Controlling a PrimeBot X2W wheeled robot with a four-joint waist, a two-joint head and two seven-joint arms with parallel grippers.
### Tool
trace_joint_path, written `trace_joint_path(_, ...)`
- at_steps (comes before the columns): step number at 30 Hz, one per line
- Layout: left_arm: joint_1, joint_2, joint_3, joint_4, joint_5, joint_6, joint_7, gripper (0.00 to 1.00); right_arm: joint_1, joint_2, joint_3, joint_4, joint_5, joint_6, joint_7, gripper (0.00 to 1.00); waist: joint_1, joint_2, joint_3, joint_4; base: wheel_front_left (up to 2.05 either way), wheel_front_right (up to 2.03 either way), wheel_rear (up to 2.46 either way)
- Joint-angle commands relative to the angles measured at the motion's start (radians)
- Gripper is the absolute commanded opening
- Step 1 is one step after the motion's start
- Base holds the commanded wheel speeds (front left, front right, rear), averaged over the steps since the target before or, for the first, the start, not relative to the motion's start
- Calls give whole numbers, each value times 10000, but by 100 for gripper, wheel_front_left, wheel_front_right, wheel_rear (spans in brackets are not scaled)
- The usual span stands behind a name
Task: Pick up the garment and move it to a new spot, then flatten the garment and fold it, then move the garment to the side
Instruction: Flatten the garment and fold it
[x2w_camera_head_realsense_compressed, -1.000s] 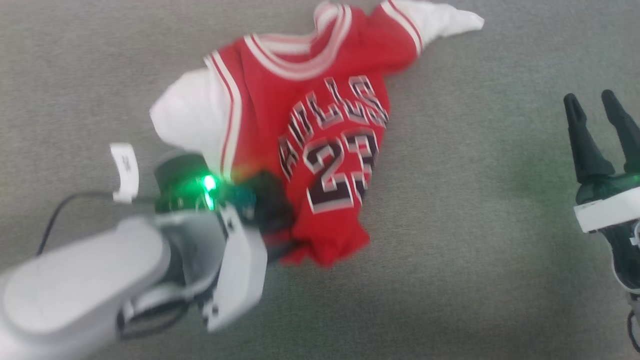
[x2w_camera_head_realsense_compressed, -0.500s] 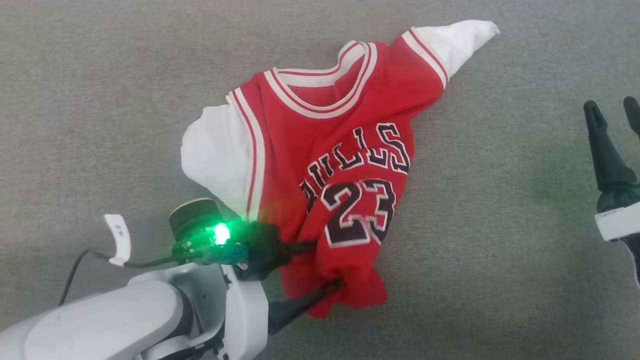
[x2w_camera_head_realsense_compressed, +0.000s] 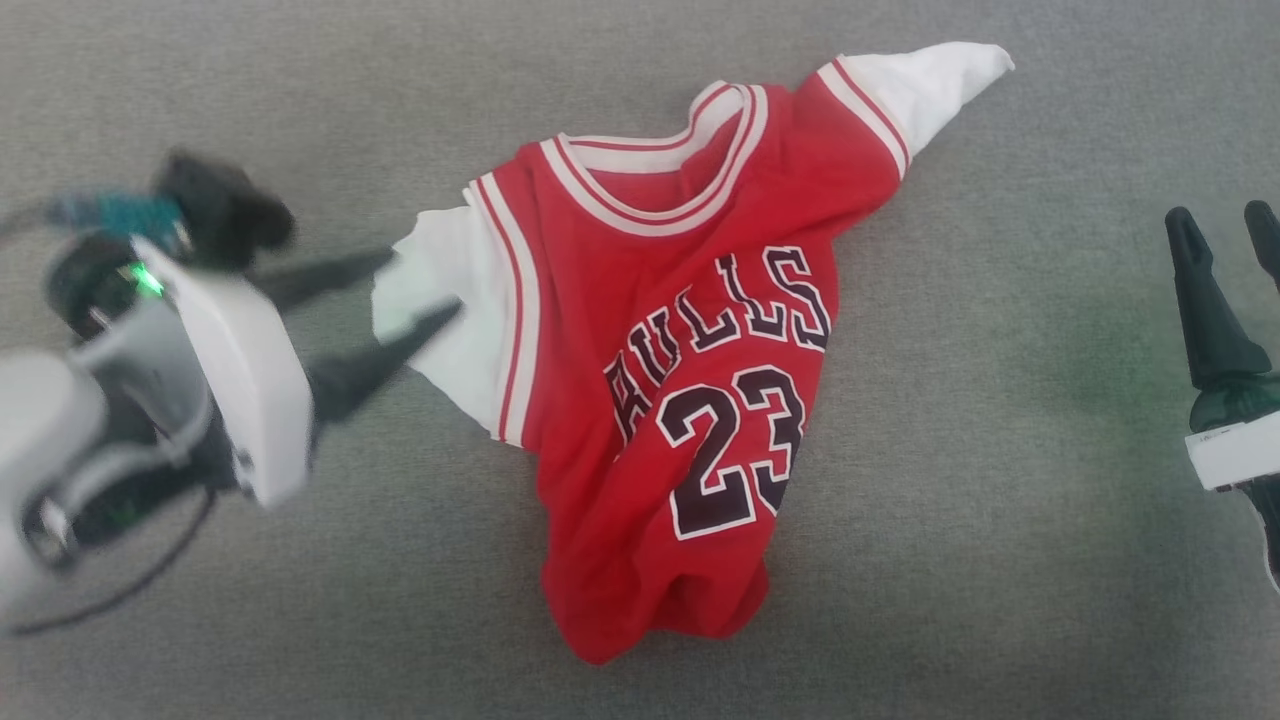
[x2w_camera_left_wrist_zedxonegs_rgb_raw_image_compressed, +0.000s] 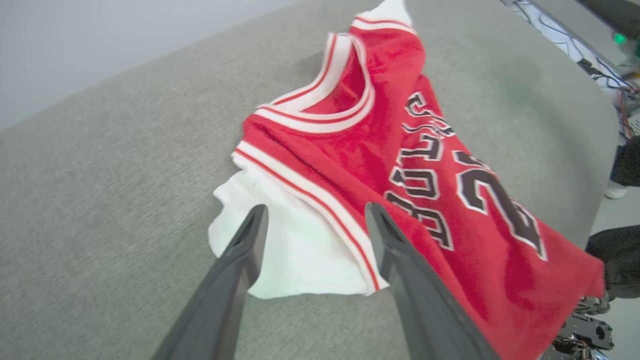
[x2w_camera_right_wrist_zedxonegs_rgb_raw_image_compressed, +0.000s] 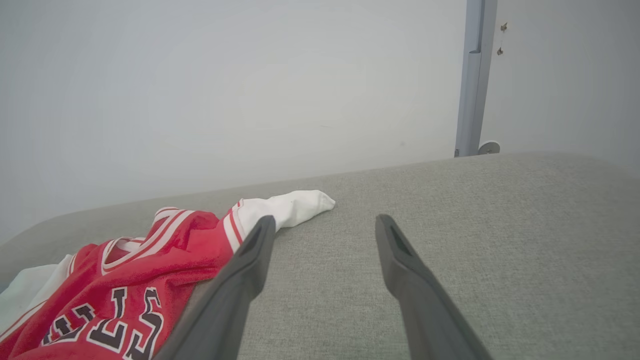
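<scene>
The garment lies crumpled and front up on the grey cloth surface, with "BULLS" and "23" showing. One white sleeve points to the far right, and the other lies bunched at its left. My left gripper is open beside that left sleeve, its blurred fingers pointing at it. In the left wrist view the left gripper hovers over the white sleeve with nothing between its fingers. My right gripper stands open at the right edge, well apart from the garment. The right gripper holds nothing.
The grey surface extends on all sides of the garment. A pale wall and a grey vertical post stand behind it. Cables and equipment sit past the surface's edge in the left wrist view.
My left gripper opened and let go of the garment's lower hem, then swung away to the white left sleeve. The hem dropped bunched. My right gripper stayed open.
</scene>
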Motion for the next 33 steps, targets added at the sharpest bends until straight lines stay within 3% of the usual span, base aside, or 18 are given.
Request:
trace_joint_path(1, -375, -196, 15, 662, -366, -156, 576, 100, -94, 40, -32, -48, -84, 4, -20, 100, 0, 0, 91, -94, 0, 0, 0)
trace_joint_path(6, -1339, -804, -225, 3163, -923, -304, 2474, 100, -212, 148, 27, -25, -78, 4, -56, 100, 0, 0, 311, -368, 0, 0, 0)
trace_joint_path(9, -1652, -1001, -407, 4030, -813, -395, 3025, 100, -279, 214, 83, 17, -50, 4, -89, 100, 0, 0, 400, -518, 0, 0, 0)
trace_joint_path(14, -1567, -1704, -365, 5303, -2022, -681, 3907, 97, -236, 272, 36, 149, -18, 4, -227, 100, 0, 0, 553, -776, 0, 0, 0)
trace_joint_path(15, -1504, -1811, -308, 5383, -2337, -734, 4002, 55, -216, 274, -11, 168, -2, 4, -258, 100, 0, 0, 583, -799, 0, 0, 0)
trace_joint_path(17, -1470, -1917, -182, 5509, -2709, -796, 4076, 0, -182, 260, -43, 180, 19, 4, -285, 100, 0, 0, 631, -812, 0, 0, 0)
trace_joint_path(22, -1668, -1832, -100, 5719, -2624, -850, 3906, 0, -269, 284, -47, 203, -19, 4, -297, 100, 0, 0, 693, -762, 0, 0, 0)
trace_joint_path(29, -2379, -1411, -94, 7204, -1082, -833, 2441, 0, -410, 244, 123, 160, -75, 4, -180, 100, 0, 0, 692, -668, 0, 0, 0)
trace_joint_path(33, -2541, -1281, -149, 8248, -526, -583, 1967, 0, -358, 179, 139, 160, -28, 4, -158, 100, 0, 0, 678, -699, 0, 0, 0)
